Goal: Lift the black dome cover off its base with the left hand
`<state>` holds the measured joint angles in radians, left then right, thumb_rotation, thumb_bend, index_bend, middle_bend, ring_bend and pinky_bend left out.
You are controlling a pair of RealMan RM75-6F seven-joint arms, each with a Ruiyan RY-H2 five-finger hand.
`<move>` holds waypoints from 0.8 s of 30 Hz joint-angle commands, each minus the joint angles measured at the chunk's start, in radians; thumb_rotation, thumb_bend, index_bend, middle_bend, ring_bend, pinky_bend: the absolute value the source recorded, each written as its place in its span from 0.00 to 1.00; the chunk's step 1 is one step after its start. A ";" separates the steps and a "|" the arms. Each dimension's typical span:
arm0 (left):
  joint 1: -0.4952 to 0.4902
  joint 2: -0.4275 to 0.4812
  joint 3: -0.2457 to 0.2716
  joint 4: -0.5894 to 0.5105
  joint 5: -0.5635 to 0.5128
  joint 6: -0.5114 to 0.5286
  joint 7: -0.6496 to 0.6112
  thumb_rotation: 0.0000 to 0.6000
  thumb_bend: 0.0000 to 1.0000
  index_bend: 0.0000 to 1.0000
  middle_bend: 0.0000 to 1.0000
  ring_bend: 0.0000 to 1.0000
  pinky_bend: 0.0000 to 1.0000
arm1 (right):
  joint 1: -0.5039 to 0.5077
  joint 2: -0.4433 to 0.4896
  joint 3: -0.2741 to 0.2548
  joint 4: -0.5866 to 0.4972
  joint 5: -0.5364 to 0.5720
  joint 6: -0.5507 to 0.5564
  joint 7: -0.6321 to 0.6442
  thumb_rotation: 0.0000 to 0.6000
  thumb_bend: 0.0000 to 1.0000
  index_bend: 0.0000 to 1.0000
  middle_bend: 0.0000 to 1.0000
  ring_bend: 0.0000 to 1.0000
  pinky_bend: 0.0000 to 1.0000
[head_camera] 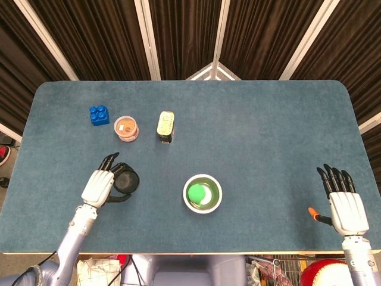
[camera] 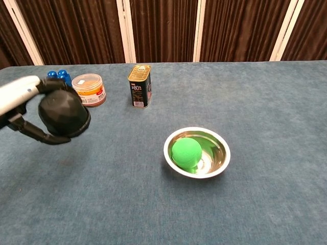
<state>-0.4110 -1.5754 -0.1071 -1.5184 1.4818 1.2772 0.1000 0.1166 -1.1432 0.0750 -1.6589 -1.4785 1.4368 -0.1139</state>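
- The black dome cover (camera: 63,113) is a matte, faceted dome with a wider rim around its bottom edge.
- It is up off the blue table (camera: 153,204), held in the air, seen in the chest view in front of the orange-lidded jar (camera: 89,89) and the blue block (camera: 59,75).
- It is tilted slightly, rim lowest at the right.
- The left hand (head_camera: 102,183) grips it, dark fingers (camera: 38,135) curled around its far side and the pale back of the hand over its top left.
- From overhead it (head_camera: 127,180) shows as a dark round shape just right of that hand.
- No base can be made out beneath it.
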 commanded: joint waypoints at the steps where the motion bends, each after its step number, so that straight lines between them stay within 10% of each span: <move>1: 0.019 0.039 0.017 -0.044 0.130 0.127 0.225 1.00 0.35 0.39 0.36 0.00 0.00 | -0.003 -0.003 -0.007 -0.005 -0.005 0.002 -0.008 1.00 0.18 0.03 0.00 0.02 0.00; 8: 0.014 -0.004 0.016 0.106 0.293 0.243 0.479 1.00 0.35 0.39 0.38 0.00 0.00 | -0.011 -0.004 -0.017 0.002 -0.011 0.007 -0.006 1.00 0.18 0.03 0.00 0.02 0.00; 13: 0.016 -0.016 0.015 0.123 0.269 0.233 0.439 1.00 0.35 0.41 0.41 0.00 0.00 | -0.013 -0.006 -0.021 0.014 -0.019 0.011 0.006 1.00 0.18 0.03 0.00 0.02 0.00; 16: 0.016 0.006 0.029 0.040 0.191 0.165 0.248 1.00 0.39 0.43 0.41 0.00 0.00 | -0.009 -0.012 -0.019 0.015 -0.020 0.008 0.003 1.00 0.18 0.03 0.00 0.02 0.00; 24: -0.077 0.263 0.048 -0.303 0.004 -0.222 -0.773 1.00 0.44 0.45 0.42 0.00 0.00 | -0.007 -0.019 -0.015 0.008 -0.010 0.004 -0.017 1.00 0.18 0.03 0.00 0.02 0.00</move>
<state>-0.4204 -1.4948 -0.0756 -1.5868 1.6195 1.3280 -0.0310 0.1097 -1.1622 0.0596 -1.6511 -1.4889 1.4409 -0.1311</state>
